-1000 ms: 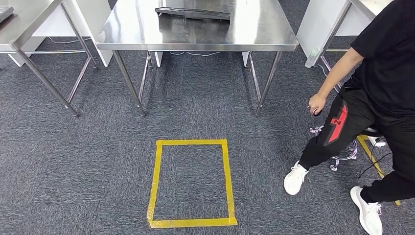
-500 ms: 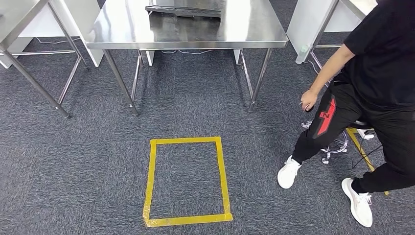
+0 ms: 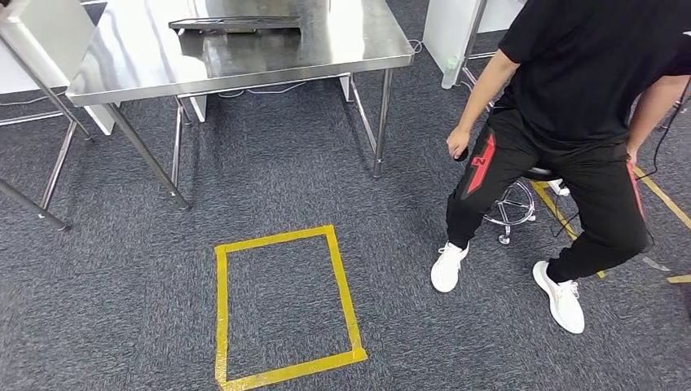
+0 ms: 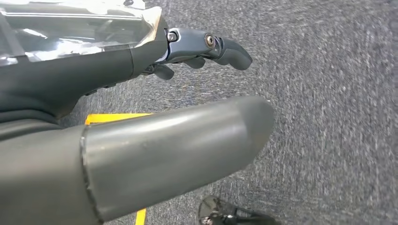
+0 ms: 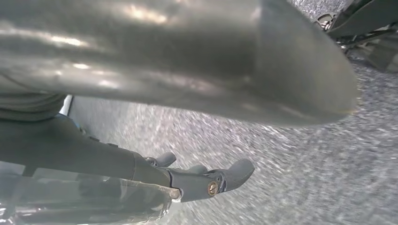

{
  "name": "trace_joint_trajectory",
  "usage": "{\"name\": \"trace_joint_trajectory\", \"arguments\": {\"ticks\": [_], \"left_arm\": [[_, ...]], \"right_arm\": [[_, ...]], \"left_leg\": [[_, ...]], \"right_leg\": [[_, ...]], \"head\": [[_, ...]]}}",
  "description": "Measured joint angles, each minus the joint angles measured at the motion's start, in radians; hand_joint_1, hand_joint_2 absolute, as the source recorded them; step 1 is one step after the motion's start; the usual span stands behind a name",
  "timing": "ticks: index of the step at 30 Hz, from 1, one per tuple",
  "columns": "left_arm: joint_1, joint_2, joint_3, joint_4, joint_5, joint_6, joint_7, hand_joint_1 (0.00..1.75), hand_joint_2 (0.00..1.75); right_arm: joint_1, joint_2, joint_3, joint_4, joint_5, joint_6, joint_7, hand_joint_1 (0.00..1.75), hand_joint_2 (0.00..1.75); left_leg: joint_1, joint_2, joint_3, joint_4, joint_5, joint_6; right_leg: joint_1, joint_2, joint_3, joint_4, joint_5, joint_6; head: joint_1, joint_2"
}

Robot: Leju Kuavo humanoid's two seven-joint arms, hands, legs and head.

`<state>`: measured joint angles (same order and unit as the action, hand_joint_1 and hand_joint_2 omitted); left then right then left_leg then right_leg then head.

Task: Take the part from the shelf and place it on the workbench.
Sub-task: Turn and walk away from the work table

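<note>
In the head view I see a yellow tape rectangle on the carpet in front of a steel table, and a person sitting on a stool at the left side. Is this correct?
Not quite. The person sits on the stool at the right side, not the left, as the head view shows. The yellow tape rectangle on the carpet before the steel table is correct.

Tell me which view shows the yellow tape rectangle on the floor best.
The head view: the whole tape rectangle lies on the carpet before the table. The left wrist view catches a yellow strip behind the left hand. I cannot find it in the right wrist view.
</note>
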<state>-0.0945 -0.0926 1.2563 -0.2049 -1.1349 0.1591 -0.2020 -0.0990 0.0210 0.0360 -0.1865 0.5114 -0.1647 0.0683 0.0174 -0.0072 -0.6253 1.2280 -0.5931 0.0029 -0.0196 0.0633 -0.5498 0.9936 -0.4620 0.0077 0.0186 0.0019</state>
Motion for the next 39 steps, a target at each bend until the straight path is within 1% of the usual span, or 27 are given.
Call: {"name": "trace_joint_trajectory", "arguments": {"ticks": [2,4,5,6,7,8,9,11,13,14,15,17,18,19,21,22,24,26,27,28,29,30,31,33,35,37,39], "left_arm": [[0.001,0.002,-0.001,0.000,-0.010,-0.009,0.004,0.00,0.00],[0.001,0.006,-0.002,0.000,-0.020,-0.018,0.012,0.00,0.00],[0.001,0.007,-0.003,0.000,-0.023,-0.021,0.019,0.00,0.00],[0.001,0.006,-0.004,0.000,-0.024,-0.023,0.026,0.00,0.00],[-0.001,0.005,-0.005,0.000,-0.025,-0.022,0.033,0.00,0.00],[-0.002,0.004,-0.006,0.000,-0.023,-0.021,0.040,0.00,0.00],[-0.002,0.003,-0.006,0.000,-0.021,-0.019,0.046,0.00,0.00],[-0.001,0.002,-0.006,0.000,-0.016,-0.012,0.055,0.00,0.00],[0.001,0.001,-0.006,0.000,-0.010,-0.005,0.062,0.00,0.00],[0.000,-0.001,-0.005,0.000,-0.008,-0.002,0.064,0.00,0.00],[0.000,-0.003,-0.005,0.001,-0.006,0.000,0.066,0.00,0.00],[-0.001,-0.006,-0.005,0.001,-0.006,0.002,0.067,0.00,0.00],[-0.002,-0.008,-0.005,0.001,-0.006,0.002,0.067,0.00,0.00],[-0.003,-0.009,-0.005,0.001,-0.006,0.003,0.067,0.00,0.00],[-0.007,-0.010,-0.005,0.001,-0.005,0.005,0.067,0.00,0.00],[-0.010,-0.010,-0.005,0.001,-0.003,0.008,0.067,0.00,0.00],[-0.011,-0.010,-0.003,0.001,0.004,0.018,0.067,0.00,0.00],[-0.007,-0.011,0.002,0.001,0.011,0.029,0.067,0.00,0.00],[-0.005,-0.011,0.005,0.001,0.014,0.034,0.067,0.00,0.00],[-0.003,-0.011,0.007,0.001,0.016,0.039,0.068,0.00,0.00],[-0.002,-0.011,0.009,0.001,0.017,0.044,0.070,0.00,0.00],[-0.002,-0.011,0.010,0.001,0.020,0.050,0.074,0.00,0.00],[-0.002,-0.012,0.011,0.001,0.024,0.057,0.079,0.00,0.00],[-0.002,-0.014,0.015,0.001,0.030,0.070,0.089,0.00,0.00],[-0.003,-0.017,0.019,0.002,0.033,0.077,0.094,0.00,0.00],[-0.006,-0.021,0.023,0.002,0.034,0.080,0.096,0.00,0.00],[-0.007,-0.025,0.026,0.002,0.034,0.086,0.097,0.00,0.00]], "right_arm": [[0.005,0.000,-0.003,0.000,-0.015,0.002,-0.002,0.00,0.00],[0.009,0.000,-0.010,0.000,-0.034,0.008,-0.003,0.00,0.00],[0.014,0.000,-0.015,0.000,-0.043,0.012,-0.001,0.00,0.00],[0.020,-0.001,-0.022,0.001,-0.051,0.016,0.002,0.00,0.00],[0.026,-0.002,-0.028,0.002,-0.056,0.021,0.006,0.00,0.00],[0.032,-0.003,-0.033,0.002,-0.059,0.026,0.010,0.00,0.00],[0.035,-0.003,-0.037,0.003,-0.059,0.030,0.014,0.00,0.00],[0.036,-0.003,-0.040,0.003,-0.055,0.037,0.019,0.00,0.00],[0.038,-0.001,-0.041,0.003,-0.050,0.041,0.021,0.00,0.00],[0.040,-0.001,-0.041,0.003,-0.049,0.042,0.022,0.00,0.00],[0.042,0.000,-0.042,0.003,-0.048,0.042,0.023,0.00,0.00],[0.041,0.000,-0.042,0.003,-0.047,0.042,0.024,0.00,0.00],[0.040,0.000,-0.042,0.003,-0.047,0.042,0.024,0.00,0.00],[0.039,0.000,-0.042,0.003,-0.047,0.042,0.024,0.00,0.00],[0.041,0.001,-0.042,0.003,-0.046,0.043,0.024,0.00,0.00],[0.042,0.002,-0.042,0.003,-0.043,0.043,0.025,0.00,0.00],[0.041,0.005,-0.042,0.003,-0.034,0.046,0.028,0.00,0.00],[0.035,0.010,-0.042,0.003,-0.020,0.050,0.036,0.00,0.00],[0.032,0.012,-0.041,0.003,-0.014,0.052,0.040,0.00,0.00],[0.030,0.015,-0.040,0.003,-0.008,0.054,0.044,0.00,0.00],[0.029,0.018,-0.039,0.003,-0.002,0.057,0.047,0.00,0.00],[0.028,0.020,-0.036,0.003,0.003,0.060,0.051,0.00,0.00],[0.026,0.022,-0.034,0.003,0.009,0.064,0.054,0.00,0.00],[0.017,0.024,-0.029,0.003,0.019,0.070,0.059,0.00,0.00],[0.008,0.025,-0.026,0.003,0.023,0.072,0.062,0.00,0.00],[0.006,0.025,-0.025,0.004,0.026,0.074,0.065,0.00,0.00],[0.005,0.024,-0.024,0.004,0.029,0.078,0.069,0.00,0.00]], "left_leg": [[0.002,-0.048,0.066,-0.139,0.068,0.010],[0.001,-0.085,0.099,-0.212,0.089,0.015],[-0.002,-0.083,0.100,-0.218,0.087,0.017],[-0.004,-0.069,0.100,-0.222,0.090,0.021],[-0.005,-0.055,0.102,-0.228,0.095,0.027],[-0.005,-0.041,0.103,-0.236,0.101,0.035],[-0.004,-0.025,0.103,-0.242,0.106,0.041],[-0.006,0.010,0.099,-0.246,0.110,0.048],[-0.008,0.045,0.095,-0.246,0.110,0.048],[-0.008,0.061,0.095,-0.246,0.110,0.048],[-0.008,0.075,0.095,-0.246,0.110,0.047],[-0.011,0.100,0.099,-0.244,0.109,0.042],[-0.014,0.111,0.100,-0.243,0.108,0.037],[-0.017,0.122,0.102,-0.242,0.106,0.032],[-0.017,0.142,0.107,-0.242,0.105,0.021],[-0.014,0.141,0.108,-0.240,0.101,0.015],[-0.007,0.094,0.094,-0.198,0.064,0.003],[-0.003,0.030,0.045,-0.081,-0.008,-0.003],[-0.001,0.016,0.016,-0.015,-0.038,-0.005],[0.000,0.009,-0.005,0.030,-0.051,-0.007],[0.002,0.007,-0.010,0.039,-0.042,-0.008],[0.004,0.005,0.001,0.013,-0.016,-0.009],[0.009,-0.003,0.028,-0.045,0.022,-0.011],[0.018,-0.052,0.078,-0.159,0.071,-0.014],[0.018,-0.082,0.092,-0.199,0.077,-0.010],[0.010,-0.061,0.090,-0.203,0.083,0.007],[0.008,-0.034,0.089,-0.213,0.094,0.027]], "right_leg": [[0.003,0.026,-0.002,0.005,0.000,0.002],[0.005,0.048,-0.011,0.009,0.004,0.009],[0.005,0.059,-0.016,0.009,0.007,0.016],[0.004,0.071,-0.022,0.007,0.011,0.024],[0.003,0.068,-0.029,0.010,0.012,0.030],[0.005,0.047,-0.041,0.028,0.002,0.033],[0.007,0.018,-0.062,0.065,-0.017,0.031],[0.008,-0.038,-0.124,0.193,-0.079,0.024],[0.005,-0.051,-0.163,0.290,-0.115,0.030],[0.004,-0.054,-0.154,0.287,-0.111,0.038],[0.002,-0.061,-0.121,0.239,-0.094,0.047],[0.005,-0.104,-0.025,0.085,-0.049,0.056],[0.008,-0.124,0.010,0.024,-0.032,0.053],[0.011,-0.137,0.028,-0.010,-0.024,0.047],[0.013,-0.124,0.024,-0.020,-0.018,0.034],[0.007,-0.113,0.024,-0.022,-0.015,0.028],[-0.004,-0.092,0.026,-0.027,-0.007,0.013],[-0.008,-0.069,0.024,-0.028,0.000,0.002],[-0.007,-0.056,0.021,-0.027,0.002,0.000],[-0.007,-0.042,0.020,-0.026,0.003,-0.001],[-0.007,-0.028,0.019,-0.023,0.003,-0.001],[-0.009,-0.014,0.018,-0.020,0.003,0.000],[-0.010,-0.001,0.017,-0.015,0.002,0.002],[-0.008,0.026,0.007,0.002,-0.001,0.012],[-0.005,0.050,-0.011,0.012,0.001,0.029],[-0.007,0.069,-0.027,0.010,0.008,0.049],[-0.008,0.035,-0.051,0.041,-0.008,0.056]], "head": [[0.000,0.000],[0.001,0.000],[0.001,0.000],[0.001,0.000],[0.001,0.000],[0.003,0.000],[0.006,0.000],[0.011,0.000],[0.012,0.000],[0.012,0.000],[0.012,0.000],[0.013,0.000],[0.012,0.000],[0.011,0.000],[0.010,0.000],[0.010,0.000],[0.008,0.000],[0.006,0.000],[0.006,0.000],[0.006,0.000],[0.006,0.000],[0.006,0.000],[0.006,0.000],[0.006,0.000],[0.006,0.000],[0.006,0.000],[0.008,0.000]]}}
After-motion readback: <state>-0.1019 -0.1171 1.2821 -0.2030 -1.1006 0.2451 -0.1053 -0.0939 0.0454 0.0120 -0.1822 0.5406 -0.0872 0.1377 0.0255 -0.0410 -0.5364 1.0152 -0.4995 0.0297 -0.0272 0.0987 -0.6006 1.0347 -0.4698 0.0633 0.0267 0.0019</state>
